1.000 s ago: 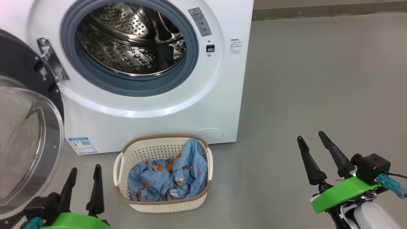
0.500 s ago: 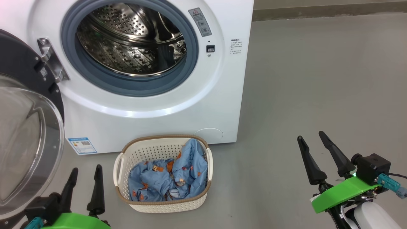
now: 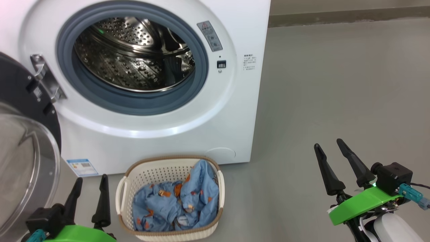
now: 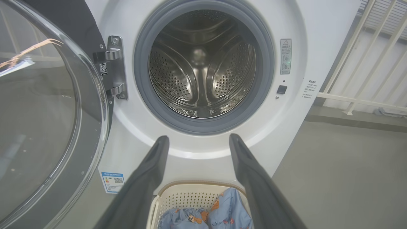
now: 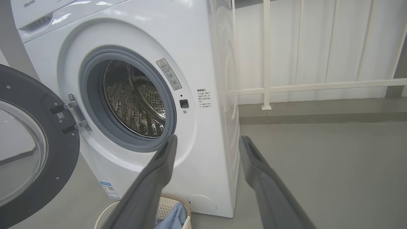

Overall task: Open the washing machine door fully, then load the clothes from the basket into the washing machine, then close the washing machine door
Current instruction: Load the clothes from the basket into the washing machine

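Observation:
The washing machine (image 3: 235,111) stands with its round opening uncovered and its steel drum (image 4: 202,63) empty. Its door (image 3: 20,161), black-rimmed with a glass bowl, hangs swung out to the left on a metal hinge (image 3: 43,77). In front, on the floor, the cream basket (image 3: 168,159) holds light blue clothes (image 3: 178,205). My left gripper (image 3: 91,178) is open just left of the basket, its fingers (image 4: 152,171) pointing at the machine above the basket (image 4: 190,186). Well off to the right, my right gripper (image 3: 328,144) stands open over bare floor.
Grey floor (image 3: 336,101) spreads right of the machine. A low kerb (image 3: 336,15) and a white railing (image 5: 267,54) run behind it. The open door (image 5: 19,152) takes up the space at my left.
I have rolled forward, so machine and basket sit lower in the picture. Both grippers stay open, and the clothes lie unchanged.

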